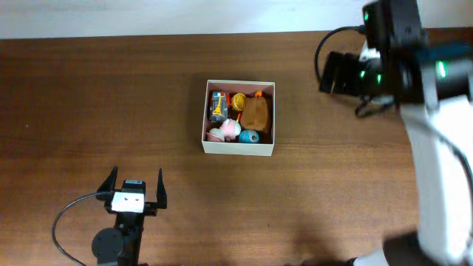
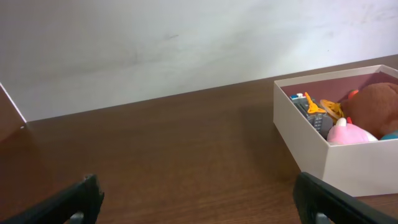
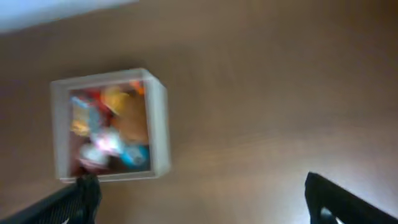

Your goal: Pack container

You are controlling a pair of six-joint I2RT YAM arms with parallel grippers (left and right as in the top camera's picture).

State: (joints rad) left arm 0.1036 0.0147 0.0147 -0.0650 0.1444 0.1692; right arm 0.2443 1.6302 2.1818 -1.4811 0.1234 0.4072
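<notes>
Container [image 1: 238, 146] at mid tabletop [image 1: 89, 96] holds several toys [image 1: 256, 113], none seen outside it; left hand [image 1: 135, 186] & right hand [image 3: 200, 186] both released, empty: packing prob. complete.

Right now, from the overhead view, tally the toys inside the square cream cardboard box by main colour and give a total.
Brown plush toy: 1
Pink rounded toys: 2
Blue ball: 1
Yellow round toy: 1
Grey block toy: 1
Small orange piece: 1
Total: 7, though small ones are hard to separate
</notes>
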